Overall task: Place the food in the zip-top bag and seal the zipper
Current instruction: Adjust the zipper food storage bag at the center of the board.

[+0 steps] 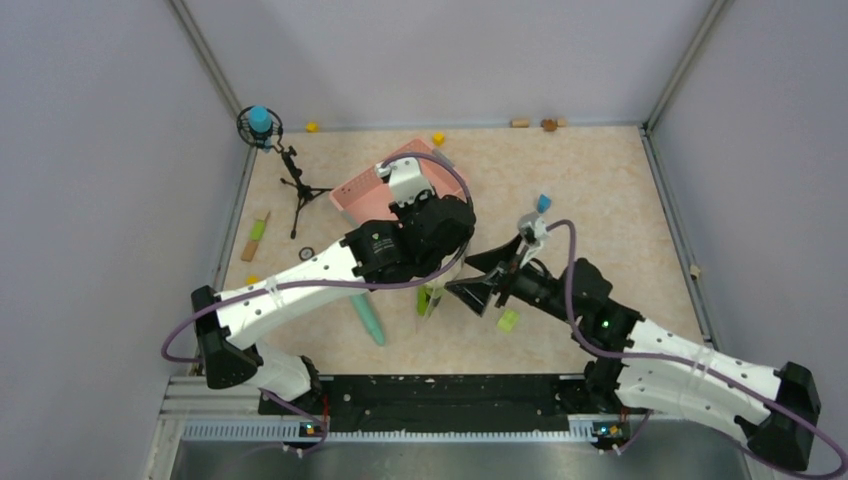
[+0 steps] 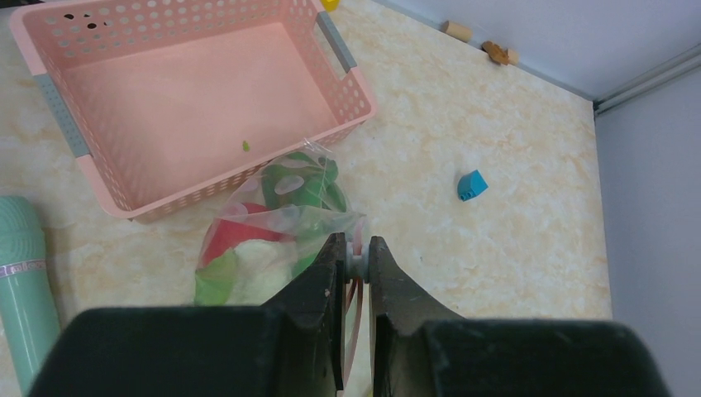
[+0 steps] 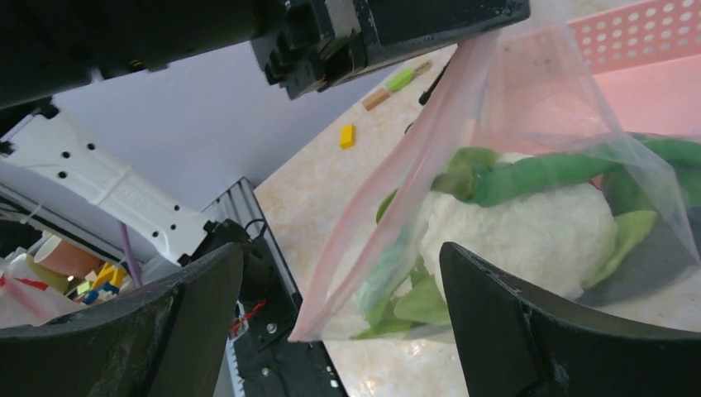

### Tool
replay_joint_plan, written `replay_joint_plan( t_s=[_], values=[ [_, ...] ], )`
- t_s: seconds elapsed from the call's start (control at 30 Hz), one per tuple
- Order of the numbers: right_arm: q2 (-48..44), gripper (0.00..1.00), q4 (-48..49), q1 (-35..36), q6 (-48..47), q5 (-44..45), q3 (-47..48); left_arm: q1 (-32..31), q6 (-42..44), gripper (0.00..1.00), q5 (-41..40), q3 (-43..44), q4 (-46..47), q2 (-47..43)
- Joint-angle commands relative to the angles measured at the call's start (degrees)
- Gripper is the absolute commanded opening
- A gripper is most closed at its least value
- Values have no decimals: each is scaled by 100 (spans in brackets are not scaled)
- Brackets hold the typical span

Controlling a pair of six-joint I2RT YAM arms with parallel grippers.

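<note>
Though crinkly, clear zip-top bag (image 2: 285, 219), green-white food (image 3: 512, 236) inside

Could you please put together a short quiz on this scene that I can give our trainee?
1. True or false: the left gripper is shut on the pinkish zipper of the zip-top bag.
2. In one word, how do the jaws of the right gripper stand?
3. The white cauliflower is: A) inside the bag; B) held bare by the right gripper; C) held bare by the left gripper.
Key: 1 true; 2 open; 3 A.
</note>
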Motion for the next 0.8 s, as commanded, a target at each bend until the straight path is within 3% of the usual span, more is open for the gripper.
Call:
replay_joint_plan(
  t_s=[0.0,0.23,0.37,0.47,0.53,0.63,0.7,0.77],
  values=[
    [867,84,29,211,-95,461,688,16,-197,0,-95,6,262,-63],
    [1230,59,-383,380,157,1539,692,15,-300,0,-169,-101,206,-195],
    [1221,29,-621,404,371,2003,665,15,-284,0,-112,-155,248,-247],
    [1142,15,-882,401,529,2398,656,16,-268,0,-127,-178,254,-313],
    [1094,0,-939,402,558,2583,641,15,-162,0,-79,-224,355,-377],
    [1003,0,-1088,399,470,2773,685,13,319,0,136,-370,785,-470],
    [938,0,-1180,400,283,2852,766,15,809,21,342,-474,1087,-559],
    [900,0,-1349,399,59,2936,917,16,1433,54,572,-534,1345,-669]
  ],
)
